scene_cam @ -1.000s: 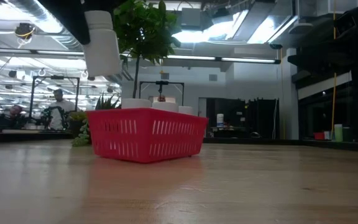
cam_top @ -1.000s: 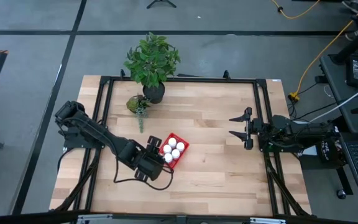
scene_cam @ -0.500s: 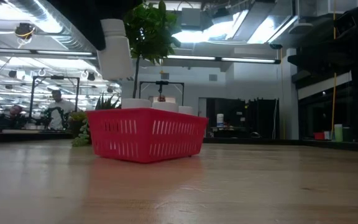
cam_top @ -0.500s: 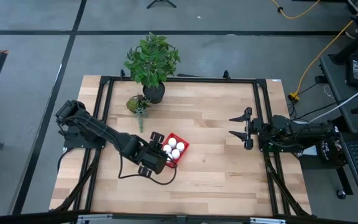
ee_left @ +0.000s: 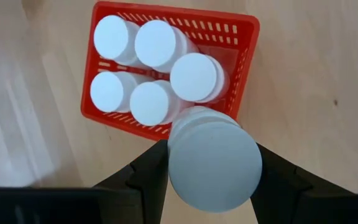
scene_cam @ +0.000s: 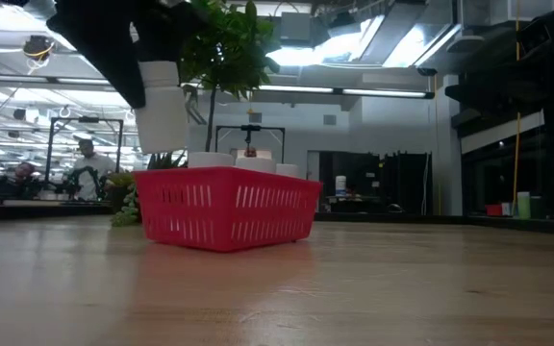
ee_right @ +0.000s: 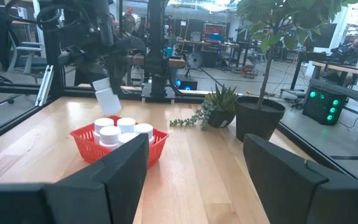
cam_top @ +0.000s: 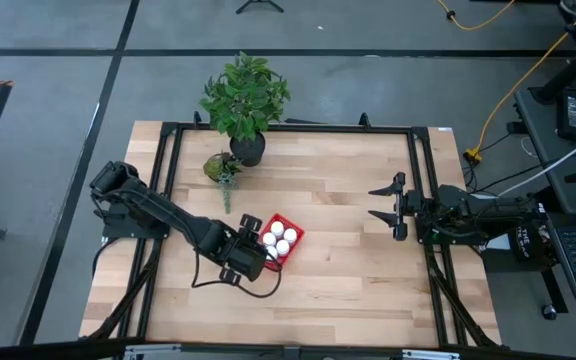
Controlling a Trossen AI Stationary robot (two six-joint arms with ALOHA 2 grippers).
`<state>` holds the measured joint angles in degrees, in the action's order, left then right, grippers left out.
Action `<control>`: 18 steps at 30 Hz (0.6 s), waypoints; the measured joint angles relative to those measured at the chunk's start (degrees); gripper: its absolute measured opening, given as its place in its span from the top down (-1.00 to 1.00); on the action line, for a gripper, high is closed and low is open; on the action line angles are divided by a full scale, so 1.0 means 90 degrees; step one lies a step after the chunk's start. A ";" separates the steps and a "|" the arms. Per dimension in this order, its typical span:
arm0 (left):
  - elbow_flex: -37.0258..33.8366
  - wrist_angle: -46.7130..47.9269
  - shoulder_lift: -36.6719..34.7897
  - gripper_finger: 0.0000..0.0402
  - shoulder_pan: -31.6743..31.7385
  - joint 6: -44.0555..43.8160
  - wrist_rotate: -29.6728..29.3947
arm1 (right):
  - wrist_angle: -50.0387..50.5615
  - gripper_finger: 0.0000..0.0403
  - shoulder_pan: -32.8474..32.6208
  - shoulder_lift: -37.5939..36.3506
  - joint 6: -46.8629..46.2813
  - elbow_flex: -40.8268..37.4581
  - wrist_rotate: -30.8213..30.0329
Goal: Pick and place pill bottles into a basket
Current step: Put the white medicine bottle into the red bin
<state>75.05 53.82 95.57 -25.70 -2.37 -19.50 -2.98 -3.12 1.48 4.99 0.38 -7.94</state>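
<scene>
The red basket point(cam_top: 282, 241) stands on the table left of centre and also shows in the low view point(scene_cam: 224, 207) and the right wrist view point(ee_right: 86, 144). Several white pill bottles point(ee_left: 151, 71) stand upright in it. My left gripper point(ee_left: 215, 165) is shut on one more pill bottle point(ee_left: 215, 171), just above the basket's near left corner. That bottle also shows in the low view point(scene_cam: 162, 120) and the right wrist view point(ee_right: 106, 96). My right gripper point(cam_top: 385, 204) is open and empty, waiting near the table's right edge. My left gripper pinches the pill bottle's upper part point(ee_left: 178, 163) between its two fingers point(ee_left: 148, 171), one on each side. The fingers come from above, pointing down. The bottle hangs about upright, its bottom point(scene_cam: 163, 149) clear of the basket's rim.
A tall potted plant point(cam_top: 245, 100) stands at the table's far edge, and a small green plant point(cam_top: 223, 168) lies just in front of it. Bare wood stretches between the basket and my right gripper.
My left gripper has carried the pill bottle a little toward the basket and then down. The bottle now hangs lower, close above the basket's rim. The gripper has stayed shut on it.
</scene>
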 joint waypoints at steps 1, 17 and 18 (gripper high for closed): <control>-0.0025 -0.0032 0.0000 0.15 -0.0001 0.0000 0.0010 | 0.0002 -0.31 0.0001 0.0002 0.0000 0.0000 0.0000; -0.0278 -0.0388 0.0000 0.15 0.0251 0.0114 0.0395 | 0.0000 -0.31 0.0001 0.0002 0.0000 0.0000 0.0000; -0.0278 -0.0407 0.0000 0.15 0.0251 0.0119 0.0404 | 0.0002 -0.31 -0.0001 0.0002 -0.0002 0.0000 0.0000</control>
<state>72.55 50.15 95.57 -23.44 -1.30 -15.86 -2.96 -3.13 1.49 4.97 0.38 -7.94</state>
